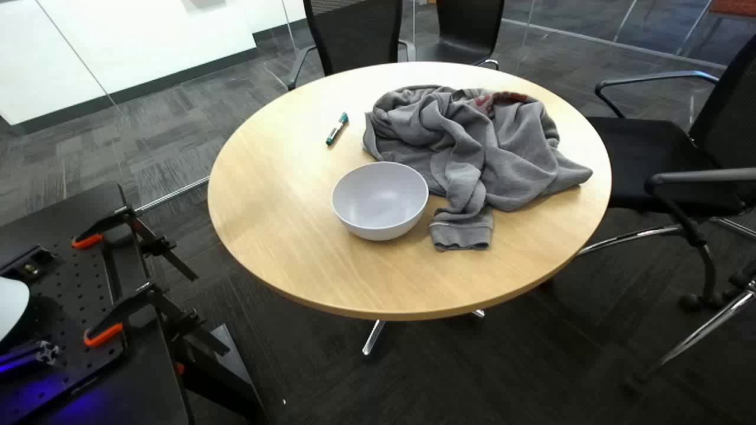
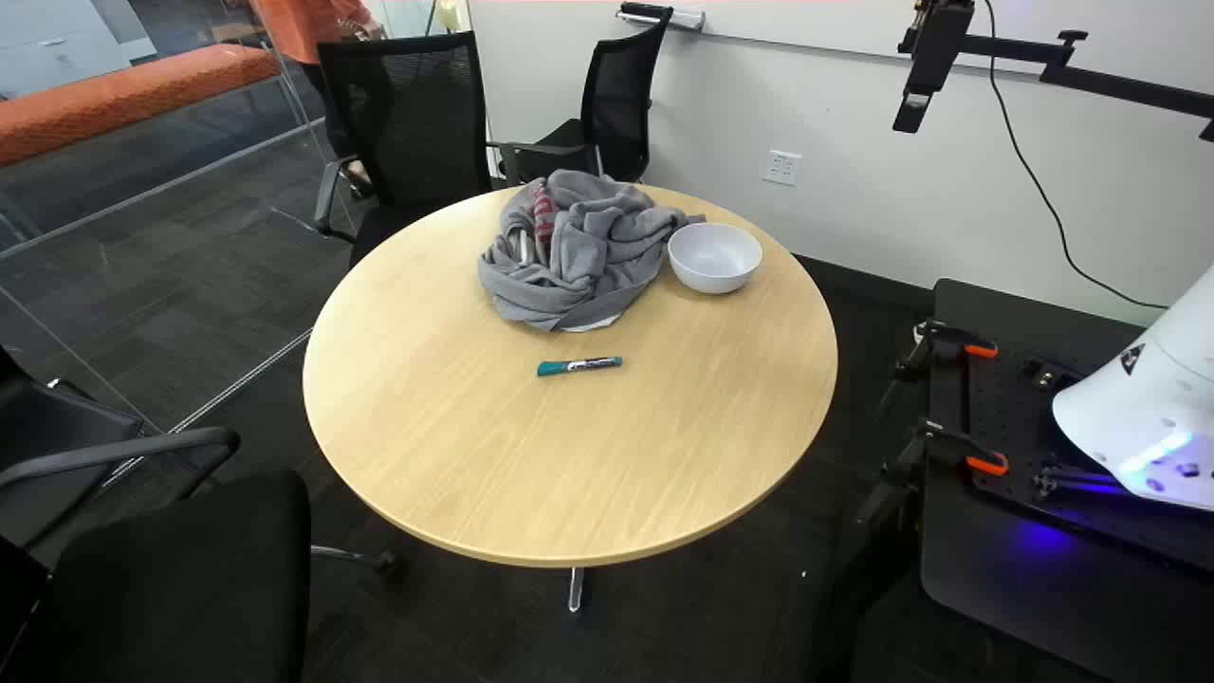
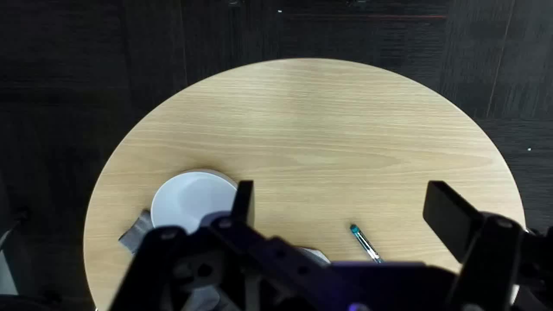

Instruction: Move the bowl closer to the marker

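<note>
The light grey-white bowl stands upright on the round wooden table in both exterior views (image 1: 381,200) (image 2: 714,258). It also shows at the left in the wrist view (image 3: 190,198), partly covered by a gripper finger. The green marker lies flat on the table, apart from the bowl, in both exterior views (image 1: 337,129) (image 2: 579,365). In the wrist view the marker (image 3: 365,242) has its lower end hidden by the gripper body. My gripper (image 3: 339,203) is wide open and empty, above the table. The gripper is out of view in the first exterior view but shows near the top right in the second.
A crumpled grey sweatshirt (image 1: 460,144) lies on the table (image 1: 266,195) right beside the bowl and near the marker. Black chairs (image 1: 360,35) stand around the table. The black robot stand (image 2: 1024,560) with orange-tipped clamps (image 2: 986,465) is beside it.
</note>
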